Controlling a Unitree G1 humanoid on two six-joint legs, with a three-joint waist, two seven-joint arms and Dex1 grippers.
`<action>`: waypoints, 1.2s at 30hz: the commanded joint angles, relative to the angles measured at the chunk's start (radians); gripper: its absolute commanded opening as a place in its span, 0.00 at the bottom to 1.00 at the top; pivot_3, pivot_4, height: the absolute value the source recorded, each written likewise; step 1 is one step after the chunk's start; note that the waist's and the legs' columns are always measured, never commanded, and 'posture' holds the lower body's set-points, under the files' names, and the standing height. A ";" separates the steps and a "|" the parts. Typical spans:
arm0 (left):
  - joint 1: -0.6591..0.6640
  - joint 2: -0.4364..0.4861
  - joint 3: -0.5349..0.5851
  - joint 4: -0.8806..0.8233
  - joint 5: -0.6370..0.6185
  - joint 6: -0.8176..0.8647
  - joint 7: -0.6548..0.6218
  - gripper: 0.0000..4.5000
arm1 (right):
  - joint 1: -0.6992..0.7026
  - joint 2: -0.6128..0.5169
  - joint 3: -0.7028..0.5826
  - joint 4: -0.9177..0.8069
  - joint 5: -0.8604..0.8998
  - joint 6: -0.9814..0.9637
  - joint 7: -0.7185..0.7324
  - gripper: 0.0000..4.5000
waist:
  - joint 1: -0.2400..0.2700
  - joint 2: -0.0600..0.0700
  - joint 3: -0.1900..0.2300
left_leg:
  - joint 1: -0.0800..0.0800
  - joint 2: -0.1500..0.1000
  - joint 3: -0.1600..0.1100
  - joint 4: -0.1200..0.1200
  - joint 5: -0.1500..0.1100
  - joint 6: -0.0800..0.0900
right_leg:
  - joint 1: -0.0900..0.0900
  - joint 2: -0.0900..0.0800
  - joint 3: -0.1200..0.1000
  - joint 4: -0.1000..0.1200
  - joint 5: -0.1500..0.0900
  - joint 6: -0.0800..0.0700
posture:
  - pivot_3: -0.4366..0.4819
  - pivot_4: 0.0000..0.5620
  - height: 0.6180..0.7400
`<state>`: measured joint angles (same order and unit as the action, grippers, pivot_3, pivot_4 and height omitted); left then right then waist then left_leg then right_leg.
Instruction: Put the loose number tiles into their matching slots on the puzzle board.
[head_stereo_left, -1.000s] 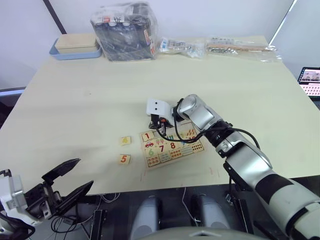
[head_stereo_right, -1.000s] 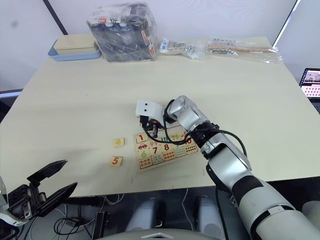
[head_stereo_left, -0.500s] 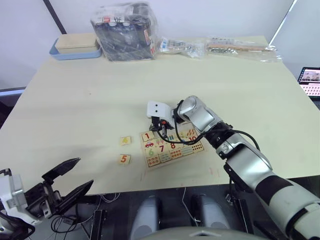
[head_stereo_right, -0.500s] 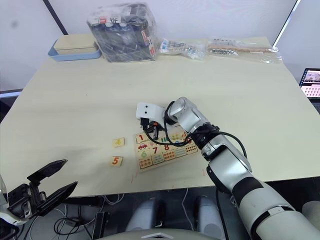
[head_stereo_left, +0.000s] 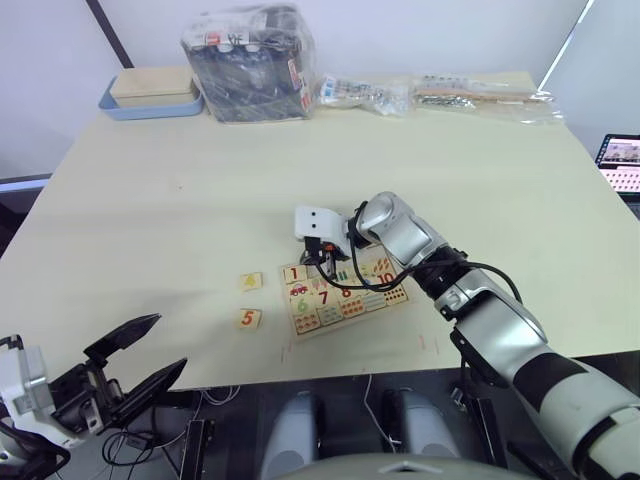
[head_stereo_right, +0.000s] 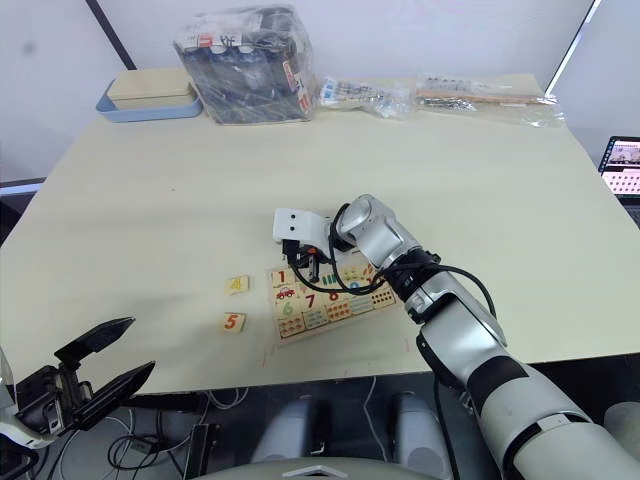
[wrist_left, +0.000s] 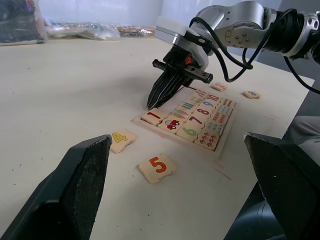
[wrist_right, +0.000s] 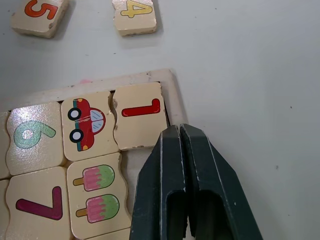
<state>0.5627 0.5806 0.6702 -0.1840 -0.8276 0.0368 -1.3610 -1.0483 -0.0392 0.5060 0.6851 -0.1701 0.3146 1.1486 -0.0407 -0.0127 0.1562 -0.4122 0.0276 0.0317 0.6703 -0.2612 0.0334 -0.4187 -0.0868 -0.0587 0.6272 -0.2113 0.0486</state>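
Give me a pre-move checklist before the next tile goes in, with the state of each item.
1. Tile 1 seated in the corner slot of the puzzle board: ok.
2. Right gripper free of any tile: ok, its fingers are shut on nothing, tips at the board's edge beside tile 1.
3. Slot next to tile 1 open for the next number: cannot tell, the right gripper hides it.
4. Tile 4 and tile 5 face up on the table, apart from the board: ok.
5. Left gripper open and away from the tiles: ok.
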 joint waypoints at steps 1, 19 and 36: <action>0.006 0.010 0.036 -0.020 -0.016 -0.003 -0.004 1.00 | 0.002 -0.003 0.001 -0.036 0.001 0.002 0.006 0.01 | 0.000 0.000 0.000 | 0.000 0.000 0.000 0.000 0.000 0.000 | 0.000 0.000 0.000 0.000 0.000 0.000 | 0.48 0.27 1.00; -0.009 0.006 0.024 -0.016 -0.010 -0.002 -0.002 1.00 | 0.010 -0.005 -0.040 -0.075 0.050 -0.026 -0.016 0.01 | 0.000 0.000 0.000 | 0.000 0.000 0.000 0.000 0.000 0.000 | 0.000 0.000 0.000 0.000 0.000 0.000 | 0.48 0.27 1.00; 0.008 -0.023 0.002 -0.050 0.003 0.008 0.059 1.00 | 0.513 -0.266 -0.357 -0.721 0.494 0.015 0.064 0.01 | 0.009 -0.003 -0.002 | 0.002 0.000 0.000 0.000 -0.002 0.004 | 0.002 0.000 0.001 0.000 0.000 0.000 | 0.48 0.27 1.00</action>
<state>0.5548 0.5574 0.6569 -0.1975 -0.8174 0.0451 -1.3058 -0.5539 -0.2851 0.2129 0.0508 0.2521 0.3092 1.2137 -0.0313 -0.0153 0.1546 -0.4103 0.0280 0.0318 0.6705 -0.2636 0.0377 -0.4166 -0.0864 -0.0580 0.6271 -0.2114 0.0486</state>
